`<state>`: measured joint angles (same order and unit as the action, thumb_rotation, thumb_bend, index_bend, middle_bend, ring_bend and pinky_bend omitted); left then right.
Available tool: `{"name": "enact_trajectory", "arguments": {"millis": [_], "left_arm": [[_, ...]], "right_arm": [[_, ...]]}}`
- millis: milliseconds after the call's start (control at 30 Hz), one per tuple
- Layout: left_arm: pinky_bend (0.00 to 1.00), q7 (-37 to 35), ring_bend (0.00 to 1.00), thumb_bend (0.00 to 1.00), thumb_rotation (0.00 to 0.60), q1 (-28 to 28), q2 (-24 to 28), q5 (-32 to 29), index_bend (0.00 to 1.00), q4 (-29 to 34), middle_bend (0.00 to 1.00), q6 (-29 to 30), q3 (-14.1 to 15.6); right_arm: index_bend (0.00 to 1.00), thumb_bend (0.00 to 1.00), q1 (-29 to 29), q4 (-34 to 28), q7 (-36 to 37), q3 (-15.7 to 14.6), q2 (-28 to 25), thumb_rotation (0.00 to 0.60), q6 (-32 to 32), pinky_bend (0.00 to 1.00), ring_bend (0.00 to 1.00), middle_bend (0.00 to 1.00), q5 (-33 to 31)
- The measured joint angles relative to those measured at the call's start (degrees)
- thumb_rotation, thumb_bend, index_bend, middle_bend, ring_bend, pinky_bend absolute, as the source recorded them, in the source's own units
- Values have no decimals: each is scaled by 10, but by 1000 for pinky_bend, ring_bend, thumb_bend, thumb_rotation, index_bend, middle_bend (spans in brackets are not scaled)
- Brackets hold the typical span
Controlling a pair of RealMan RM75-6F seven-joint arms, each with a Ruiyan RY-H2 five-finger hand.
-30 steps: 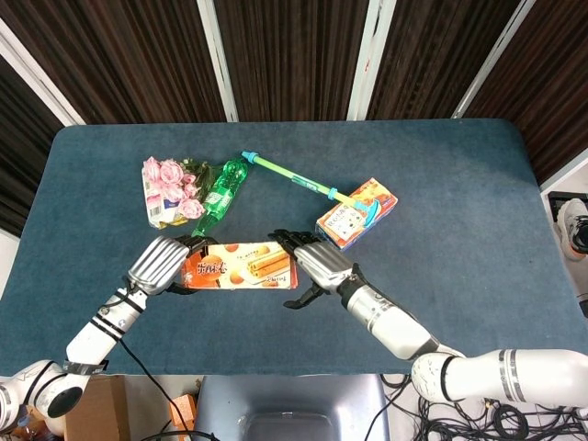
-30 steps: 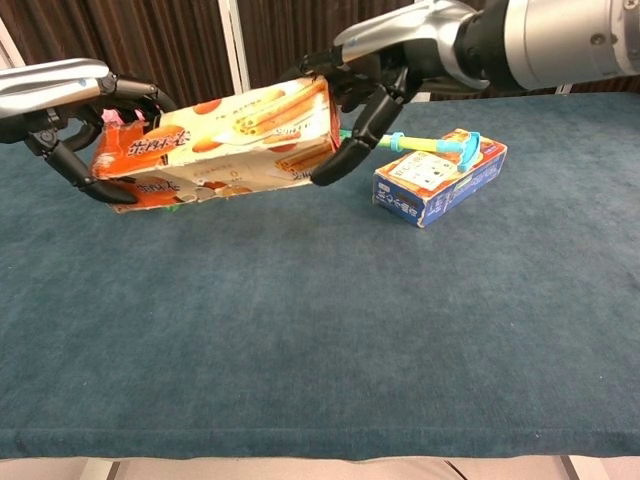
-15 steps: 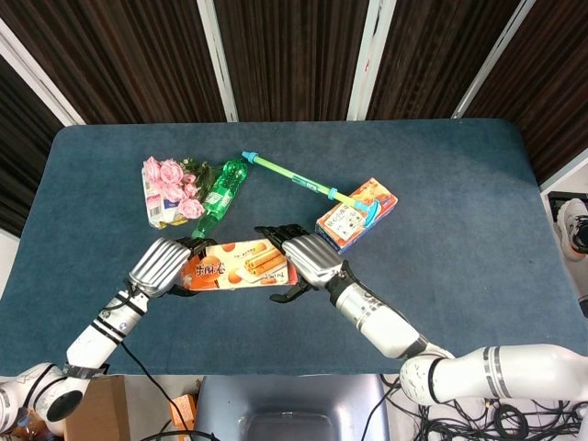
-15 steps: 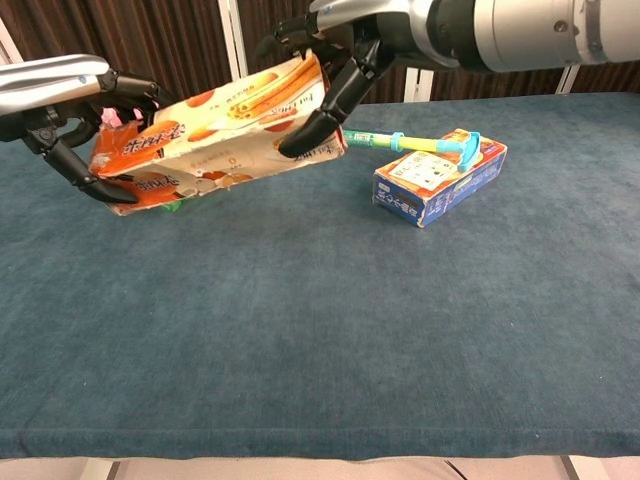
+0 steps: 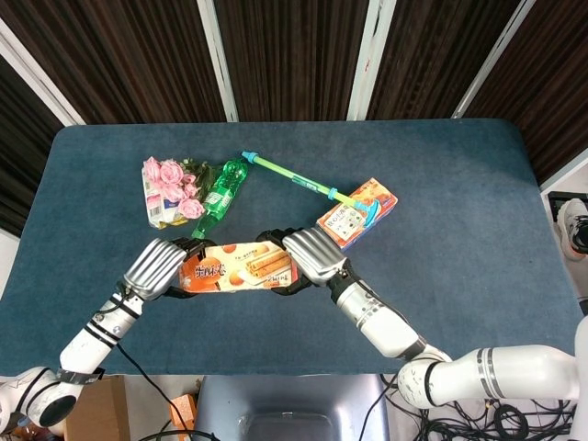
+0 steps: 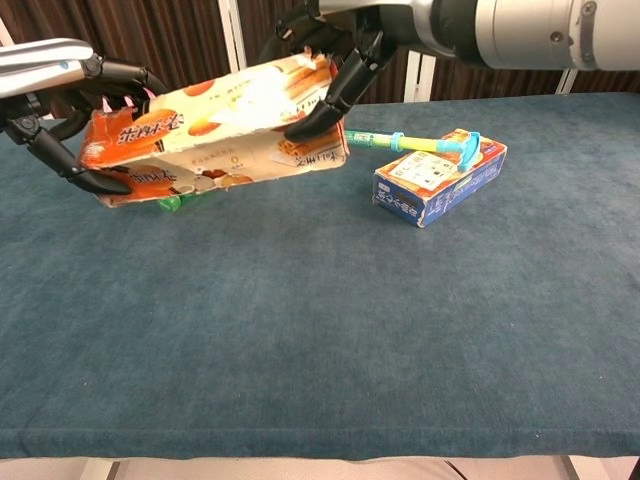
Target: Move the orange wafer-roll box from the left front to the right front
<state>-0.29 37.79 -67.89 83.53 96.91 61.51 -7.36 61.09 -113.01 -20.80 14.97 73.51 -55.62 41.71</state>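
Observation:
The orange wafer-roll box (image 5: 237, 266) (image 6: 215, 135) hangs in the air above the table's front left, lying lengthwise. My left hand (image 5: 156, 268) (image 6: 55, 110) grips its left end, fingers wrapped over the top and under the bottom. At the other end my right hand (image 5: 308, 256) (image 6: 335, 50) closes over the box from the right, fingers curled down its front face. Both hands hold the box at once.
Behind the box lie a green bottle (image 5: 223, 194), a pink flower packet (image 5: 166, 191) and a long green-blue stick (image 5: 303, 183). A blue-orange carton (image 5: 356, 213) (image 6: 441, 176) rests right of centre. The dark blue table (image 6: 330, 330) spreads out toward the front and right.
My right hand has slid left and closed onto the box's right end. The box has levelled and risen slightly. The left hand keeps its grip.

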Motion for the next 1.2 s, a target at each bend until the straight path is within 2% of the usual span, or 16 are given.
{"name": "enact_trajectory", "arguments": {"millis": [33, 133, 233, 433, 633, 800, 900, 1033, 1200], "left_arm": [[512, -6, 349, 217, 600, -2, 2, -1, 327, 1, 380, 1, 0], [335, -26, 142, 187, 600, -5, 15, -4, 118, 6, 153, -2, 0], [282, -50, 71, 174, 600, -7, 26, -1, 59, 9, 79, -1, 0], [243, -97, 51, 155, 599, -13, 46, 27, 27, 14, 47, 18, -2], [226, -101, 36, 156, 600, -30, 79, 30, 21, 10, 38, 47, -6], [210, -112, 30, 152, 599, -60, 114, 17, 14, -11, 37, 60, 2], [196, -116, 23, 154, 600, -80, 126, 9, 13, -34, 34, 58, 20], [191, -122, 21, 169, 600, -98, 124, 6, 10, -67, 29, 53, 39], [189, -130, 20, 180, 600, -111, 96, 9, 1, -115, 20, 51, 51]], "right_arm": [[863, 524, -2, 0, 1, 0, -1, 600, -1, 929, 792, 816, 6], [886, 531, -12, -2, 12, -1, -7, 600, -6, 946, 807, 830, 31], [899, 538, -26, -3, 31, -2, -18, 600, -8, 953, 813, 836, 58], [925, 559, -48, -1, 76, 2, -35, 600, -5, 969, 827, 848, 100], [925, 558, -84, -7, 121, -3, -60, 600, -10, 970, 827, 848, 163], [925, 558, -145, -10, 195, -33, -99, 600, -28, 969, 827, 848, 259], [925, 558, -189, 7, 260, -65, -117, 600, -47, 964, 827, 848, 333], [924, 558, -240, 68, 356, -113, -120, 600, -77, 896, 810, 848, 423], [903, 557, -284, 221, 453, -153, -75, 600, -114, 785, 717, 848, 474]]}}
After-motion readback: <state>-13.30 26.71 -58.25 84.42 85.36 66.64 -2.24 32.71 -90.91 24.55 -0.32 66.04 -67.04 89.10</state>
